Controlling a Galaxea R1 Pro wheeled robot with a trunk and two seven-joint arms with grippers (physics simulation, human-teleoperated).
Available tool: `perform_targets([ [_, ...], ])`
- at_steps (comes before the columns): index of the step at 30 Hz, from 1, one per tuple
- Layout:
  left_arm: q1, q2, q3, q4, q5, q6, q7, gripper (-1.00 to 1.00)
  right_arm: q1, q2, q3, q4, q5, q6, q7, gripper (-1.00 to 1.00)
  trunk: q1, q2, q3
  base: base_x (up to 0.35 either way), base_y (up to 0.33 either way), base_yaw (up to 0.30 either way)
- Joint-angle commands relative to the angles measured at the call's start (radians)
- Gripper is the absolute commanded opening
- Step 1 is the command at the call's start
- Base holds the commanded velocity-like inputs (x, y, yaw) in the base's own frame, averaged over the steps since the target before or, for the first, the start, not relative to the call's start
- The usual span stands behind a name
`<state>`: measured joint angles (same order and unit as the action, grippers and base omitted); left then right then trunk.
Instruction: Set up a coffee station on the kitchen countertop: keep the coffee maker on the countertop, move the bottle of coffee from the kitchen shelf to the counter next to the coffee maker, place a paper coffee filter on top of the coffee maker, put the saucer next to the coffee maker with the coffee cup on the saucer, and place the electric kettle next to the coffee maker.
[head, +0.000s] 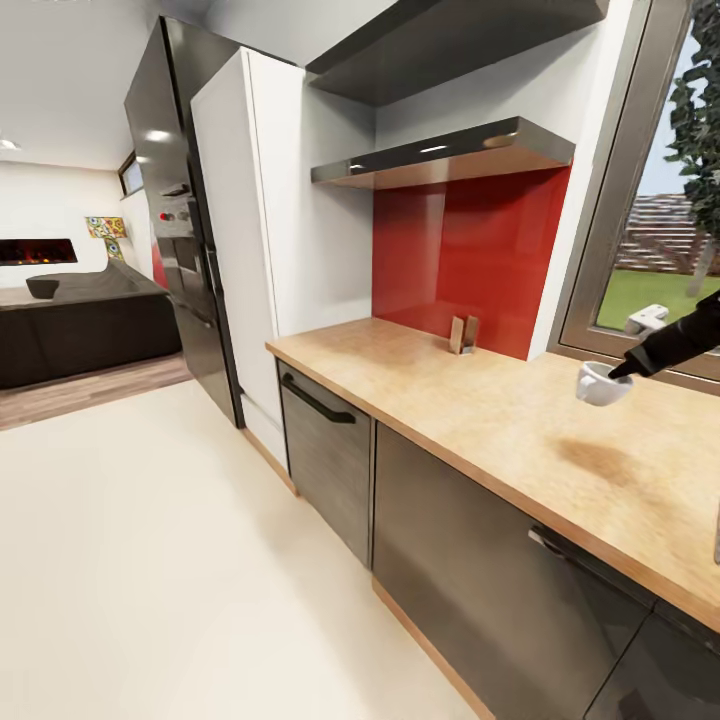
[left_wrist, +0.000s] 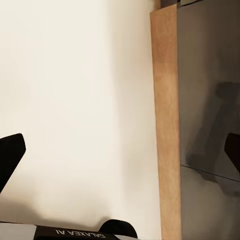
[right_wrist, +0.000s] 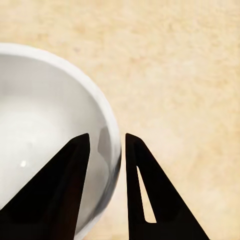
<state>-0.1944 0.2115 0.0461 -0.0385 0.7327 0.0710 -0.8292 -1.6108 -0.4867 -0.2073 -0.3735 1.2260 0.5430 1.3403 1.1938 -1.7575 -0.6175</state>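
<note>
1. Right gripper (head: 622, 374): reaches in from the right edge of the head view on a black arm and holds the coffee cup (head: 600, 384) in the air above the kitchen countertop (head: 480, 400), with a dark shadow on the wood below it.
2. Right gripper, wrist view (right_wrist: 107, 150): the two black fingers (right_wrist: 60, 190) pinch the cup's rim (right_wrist: 112, 150), one finger inside the white bowl and one outside; the light wood grain lies beneath.
3. Coffee cup (right_wrist: 40, 130): plain white, its inside bare; no marking can be read.
4. Left gripper (left_wrist: 120, 155): its black fingertips sit at opposite edges of the wrist view, spread wide, with nothing between them. White lettering on the body reads "GALAXEA AI", seen upside down.
5. Left wrist view, background: pale floor (left_wrist: 75, 100), a wooden plinth strip (left_wrist: 167, 125) and glossy grey cabinet fronts (left_wrist: 210, 90).
6. Countertop, back edge: a small wooden block (head: 463, 334) stands against the red splashback (head: 470, 250).
7. Surroundings: black refrigerator (head: 180, 220), white tall cabinet (head: 240, 200), window (head: 660, 240).
</note>
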Motion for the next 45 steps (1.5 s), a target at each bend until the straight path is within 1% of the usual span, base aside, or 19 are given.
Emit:
perform_targets([
  [1,0.0,0.0,0.004,0.0,0.001,0.007,-0.004,1.0,0.012,0.001,-0.009,-0.011,0.006,0.011,0.009,-1.0,0.0,-0.001,-0.001,-0.007,0.004,0.0],
  [2,0.0,0.0,0.004,0.0,0.001,0.007,-0.004,1.0,0.019,0.001,-0.008,-0.021,0.006,0.011,0.01,-1.0,0.0,-0.001,-0.001,-0.005,0.003,0.0],
  [3,0.0,0.0,0.004,0.0,0.001,0.008,-0.004,1.0,0.04,0.002,-0.008,-0.055,0.006,0.012,0.012,-1.0,0.0,-0.001,-0.001,-0.003,0.002,0.0],
  [4,0.0,0.0,0.004,0.0,0.001,0.007,-0.004,1.0,0.072,0.003,-0.008,-0.109,0.005,0.016,0.014,-1.0,0.0,-0.001,-0.001,-0.002,0.001,0.0],
  [5,0.0,0.0,0.004,0.0,0.001,0.007,-0.004,1.0,0.178,0.008,-0.007,-0.318,0.002,0.085,0.043,-1.0,0.0,-0.001,-0.001,0.0,0.0,0.0],
  [6,0.0,0.0,0.004,0.0,0.001,0.007,-0.004,1.0,0.202,0.009,-0.007,-0.369,0.001,0.109,0.059,-1.0,0.0,-0.001,-0.001,0.0,0.0,0.0],
  [7,0.0,0.0,0.004,0.0,0.001,0.007,-0.004,1.0,0.247,0.01,-0.006,-0.466,0.001,0.158,0.1,-1.0,0.0,-0.001,-0.001,0.0,0.0,0.0],
  [9,0.0,0.0,0.004,0.0,0.001,0.007,-0.004,1.0,0.289,0.01,-0.004,-0.552,0.001,0.199,0.14,-1.0,0.0,-0.001,-0.001,0.0,0.0,0.0],
  [10,0.0,0.0,0.004,0.0,0.001,0.008,-0.004,1.0,0.324,0.011,-0.002,-0.621,0.0,0.227,0.169,-1.0,0.0,-0.001,-0.001,0.0,0.0,0.0],
  [11,0.0,0.0,0.004,0.0,0.001,0.007,-0.004,1.0,0.338,0.011,-0.001,-0.648,0.001,0.237,0.18,-1.0,0.0,-0.001,-0.001,0.0,0.0,0.0],
  [12,0.0,0.0,0.004,0.0,0.001,0.008,-0.004,1.0,0.37,0.013,0.002,-0.701,0.001,0.257,0.2,-1.0,0.0,-0.001,-0.001,0.0,0.0,0.0],
  [13,0.0,0.0,0.004,0.0,0.001,0.007,-0.004,1.0,0.383,0.013,0.002,-0.721,0.001,0.264,0.208,-1.0,0.0,-0.001,-0.001,0.0,0.0,0.0],
  [15,0.0,0.0,0.004,0.0,0.001,0.007,-0.004,1.0,0.404,0.013,0.003,-0.752,0.0,0.275,0.219,-1.0,0.0,-0.001,-0.001,0.0,0.0,0.0],
  [22,0.0,0.0,0.004,0.0,0.001,0.007,-0.004,1.0,0.411,0.013,0.002,-0.754,0.0,0.277,0.221,-1.0,0.0,-0.001,-0.001,-0.064,0.008,0.0],
  [35,0.0,0.0,0.004,0.0,0.001,0.008,-0.004,1.0,0.416,0.013,0.002,-0.753,0.0,0.278,0.221,-1.0,0.0,-0.001,-0.001,-0.277,0.086,-0.008],
  [45,0.0,0.0,0.004,0.0,0.001,0.007,-0.004,1.0,0.416,0.013,0.002,-0.751,0.0,0.278,0.221,-1.0,0.0,-0.001,0.004,-0.075,0.027,-0.21],
])
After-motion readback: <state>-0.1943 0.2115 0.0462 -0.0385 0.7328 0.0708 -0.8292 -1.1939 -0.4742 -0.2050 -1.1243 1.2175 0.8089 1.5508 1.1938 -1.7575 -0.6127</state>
